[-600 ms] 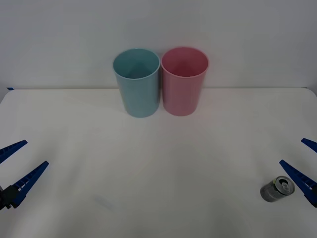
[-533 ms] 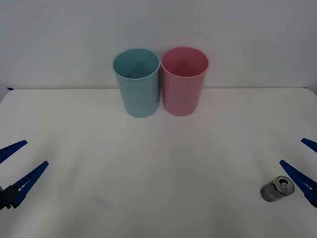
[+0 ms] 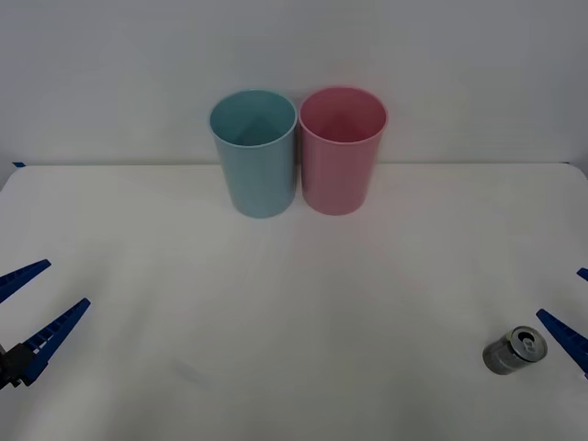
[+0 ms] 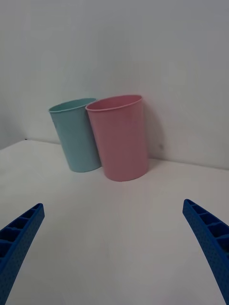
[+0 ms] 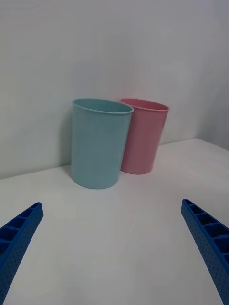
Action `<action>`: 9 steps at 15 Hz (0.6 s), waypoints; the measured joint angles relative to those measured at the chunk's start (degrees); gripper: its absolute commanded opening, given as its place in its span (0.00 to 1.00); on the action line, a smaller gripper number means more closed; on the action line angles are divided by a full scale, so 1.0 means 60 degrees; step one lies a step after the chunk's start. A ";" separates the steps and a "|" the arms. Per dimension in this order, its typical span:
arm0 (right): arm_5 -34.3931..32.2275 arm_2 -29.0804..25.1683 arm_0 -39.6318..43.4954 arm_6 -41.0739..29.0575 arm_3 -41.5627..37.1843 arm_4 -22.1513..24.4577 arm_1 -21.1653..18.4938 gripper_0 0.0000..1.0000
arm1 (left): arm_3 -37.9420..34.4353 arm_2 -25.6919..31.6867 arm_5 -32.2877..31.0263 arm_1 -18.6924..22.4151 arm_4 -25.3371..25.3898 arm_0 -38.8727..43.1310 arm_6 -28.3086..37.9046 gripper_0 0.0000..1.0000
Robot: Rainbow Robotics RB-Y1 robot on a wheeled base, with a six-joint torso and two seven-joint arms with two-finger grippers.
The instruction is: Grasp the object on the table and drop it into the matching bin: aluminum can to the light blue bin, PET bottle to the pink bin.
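Small dark grey aluminum can (image 3: 514, 350) stands near right on white tabletop (image 3: 294, 303), beside right claw (image 3: 581, 317), spread wide, empty. Left claw (image 3: 29, 306) near left, likewise.

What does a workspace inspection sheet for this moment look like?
Surface: white table, bare.
Job's things: aluminum can upright at the near right; light blue bin and pink bin side by side at the far edge, both upright.
Clutter: nothing seen.
Grippers: left end effector open at the near left edge; right end effector open, just right of the can, apart from it.
Cables: nothing seen.
Surroundings: plain wall behind.
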 measured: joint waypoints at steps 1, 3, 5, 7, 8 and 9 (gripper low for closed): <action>0.0010 0.0019 0.0129 0.0035 0.0000 -0.0102 -0.0102 1.00 | 0.0000 0.0000 0.0000 0.0000 0.0000 0.0000 0.0000 1.00; 0.0031 0.0020 0.0373 0.0121 0.0000 -0.0228 -0.0263 1.00 | 0.0000 0.0000 0.0000 0.0000 0.0000 0.0000 -0.0001 1.00; 0.0042 0.0005 0.0650 0.0216 -0.0001 -0.0354 -0.0366 1.00 | 0.0000 0.0000 0.0000 0.0000 0.0000 0.0000 0.0000 1.00; 0.0043 -0.0041 0.0913 0.0343 0.0006 -0.0412 -0.0389 1.00 | 0.0000 0.0000 0.0000 0.0000 0.0000 0.0000 0.0000 1.00; 0.0043 -0.0060 0.1048 0.0414 0.0001 -0.0447 -0.0391 1.00 | 0.0000 0.0000 0.0000 0.0000 0.0000 0.0000 -0.0001 1.00; 0.0043 -0.0068 0.1195 0.0477 0.0002 -0.0476 -0.0388 1.00 | 0.0000 0.0000 0.0000 0.0000 0.0000 0.0000 0.0000 1.00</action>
